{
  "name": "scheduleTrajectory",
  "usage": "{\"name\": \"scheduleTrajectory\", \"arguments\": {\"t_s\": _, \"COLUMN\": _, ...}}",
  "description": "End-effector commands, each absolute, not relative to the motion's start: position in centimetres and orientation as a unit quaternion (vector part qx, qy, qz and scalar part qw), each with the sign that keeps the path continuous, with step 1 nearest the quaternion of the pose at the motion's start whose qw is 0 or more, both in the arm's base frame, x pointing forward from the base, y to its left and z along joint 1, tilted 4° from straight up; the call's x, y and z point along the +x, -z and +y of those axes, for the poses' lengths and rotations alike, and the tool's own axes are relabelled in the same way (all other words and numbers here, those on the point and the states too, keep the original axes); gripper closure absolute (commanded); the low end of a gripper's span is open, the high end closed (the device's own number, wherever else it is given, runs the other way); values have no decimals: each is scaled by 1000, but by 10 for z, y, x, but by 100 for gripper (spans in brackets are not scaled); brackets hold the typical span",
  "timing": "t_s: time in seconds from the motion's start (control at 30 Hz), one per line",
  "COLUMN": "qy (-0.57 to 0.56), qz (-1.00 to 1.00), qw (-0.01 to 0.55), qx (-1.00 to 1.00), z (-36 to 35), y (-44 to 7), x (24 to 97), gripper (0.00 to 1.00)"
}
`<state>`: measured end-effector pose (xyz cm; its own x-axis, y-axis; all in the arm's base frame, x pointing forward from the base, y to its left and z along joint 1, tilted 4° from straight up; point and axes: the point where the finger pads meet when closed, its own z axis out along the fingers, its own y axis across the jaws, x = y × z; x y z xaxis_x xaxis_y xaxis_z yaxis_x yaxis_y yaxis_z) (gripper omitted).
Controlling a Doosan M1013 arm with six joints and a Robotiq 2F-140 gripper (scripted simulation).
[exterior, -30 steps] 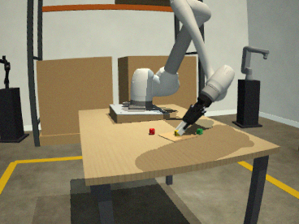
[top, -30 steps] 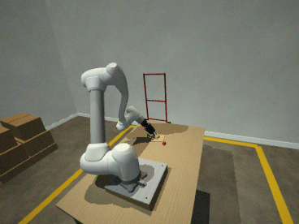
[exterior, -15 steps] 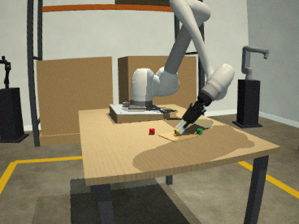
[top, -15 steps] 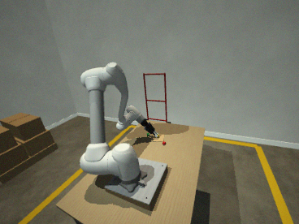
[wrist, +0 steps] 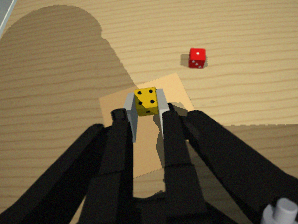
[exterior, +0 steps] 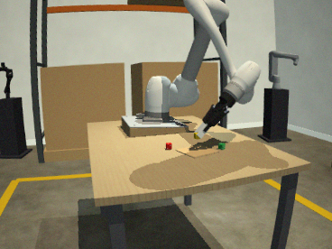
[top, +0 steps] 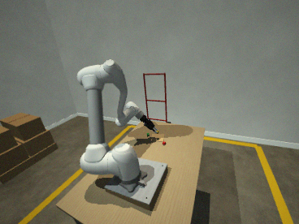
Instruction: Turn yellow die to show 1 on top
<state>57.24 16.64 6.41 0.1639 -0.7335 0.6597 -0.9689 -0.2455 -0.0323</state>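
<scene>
From my wrist camera, I saw the gripper (wrist: 148, 111) nearly shut, with its two grey fingertips pressed on the sides of the yellow die (wrist: 147, 101). The die was pinched between them and tilted a little. The face turned toward the camera had four black dots. I could not tell which face was on top. Under the die lay the tan mat (wrist: 170, 90), flat on the wooden table (wrist: 60, 150). From the side camera, the die (exterior: 197, 134) looked lifted just above the near back corner of the mat (exterior: 198, 152). Farther out, the red die (wrist: 197, 58) sat on the table, off the mat, with one white dot on top. The green die (exterior: 221, 145) sat at the mat's edge. Far back, a red frame (top: 145, 97) stood by the wall.
</scene>
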Motion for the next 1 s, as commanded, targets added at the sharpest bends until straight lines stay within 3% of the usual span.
{"name": "scheduleTrajectory", "arguments": {"t_s": 0.0, "qy": -287, "qz": -579, "qw": 205, "qx": 735, "z": 166, "y": -73, "x": 572, "gripper": 87}}
{"name": "scheduleTrajectory", "arguments": {"t_s": 0.6, "qy": -280, "qz": -581, "qw": 201, "qx": 737, "z": 165, "y": -79, "x": 572, "gripper": 87}}
{"name": "scheduleTrajectory", "arguments": {"t_s": 0.97, "qy": -190, "qz": -601, "qw": 129, "qx": 766, "z": 162, "y": -81, "x": 573, "gripper": 87}}
